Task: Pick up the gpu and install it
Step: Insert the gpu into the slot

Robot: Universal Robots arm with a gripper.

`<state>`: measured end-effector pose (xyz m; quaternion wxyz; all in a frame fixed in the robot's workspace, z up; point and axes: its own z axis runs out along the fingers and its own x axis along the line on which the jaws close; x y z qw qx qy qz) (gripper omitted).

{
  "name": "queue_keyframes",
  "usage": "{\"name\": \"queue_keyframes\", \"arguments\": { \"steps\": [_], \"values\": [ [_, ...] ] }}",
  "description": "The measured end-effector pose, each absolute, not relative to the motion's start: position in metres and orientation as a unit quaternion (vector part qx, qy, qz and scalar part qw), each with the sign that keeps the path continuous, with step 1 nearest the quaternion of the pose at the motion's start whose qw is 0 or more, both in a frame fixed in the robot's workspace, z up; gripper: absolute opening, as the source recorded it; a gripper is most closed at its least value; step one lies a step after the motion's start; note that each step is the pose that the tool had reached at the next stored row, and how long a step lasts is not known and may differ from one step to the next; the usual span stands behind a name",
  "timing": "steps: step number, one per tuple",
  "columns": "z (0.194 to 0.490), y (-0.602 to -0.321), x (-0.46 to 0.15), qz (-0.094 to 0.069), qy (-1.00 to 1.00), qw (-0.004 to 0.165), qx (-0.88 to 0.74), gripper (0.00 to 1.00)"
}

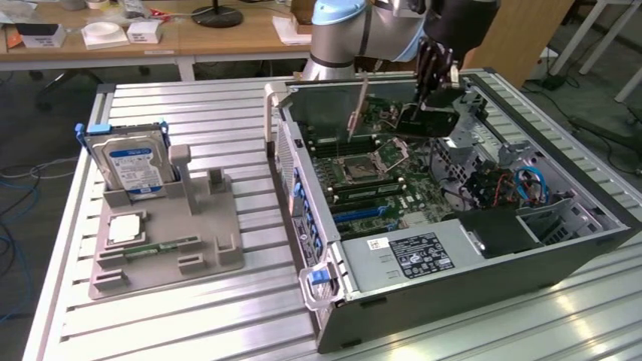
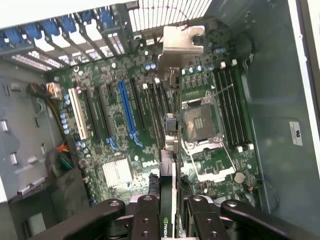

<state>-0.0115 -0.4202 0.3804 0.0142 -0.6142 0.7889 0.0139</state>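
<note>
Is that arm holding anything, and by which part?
Yes. The gripper pinches the gpu across its two faces, at the end away from its silver bracket, above the open computer case.

Arm: the silver and pale-blue jointed robot arm [image 1: 346,34] rises at the far edge of the slatted metal table [image 1: 201,113], as the exterior view sees it, and bends toward the exterior view's right.

Wrist: it is turned so that the black two-fingered gripper [image 1: 438,90] points downward with a slight tilt.

Gripper [image 2: 168,212], as the wrist view shows it: the black linked fingers [image 2: 145,220] stand close together. One presses on each face of the thin green expansion card [image 2: 182,42], which has a black cooler and a silver end bracket.

Grip: the jaws are closed on the card. The card hangs below the fingertips, edge-on to the wrist camera.
</note>
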Motion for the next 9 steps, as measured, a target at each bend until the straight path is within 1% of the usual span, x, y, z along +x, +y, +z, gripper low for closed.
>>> {"name": "queue_keyframes", "arguments": {
  "steps": [4, 9],
  "values": [
    [0.3785, -0.4217, -0.0123, 0.009, 0.785, 0.021, -0.619, 0.26],
    [0.3753, -0.4224, -0.0125, 0.009, 0.769, 0.021, -0.639, 0.26]
  ]
}}
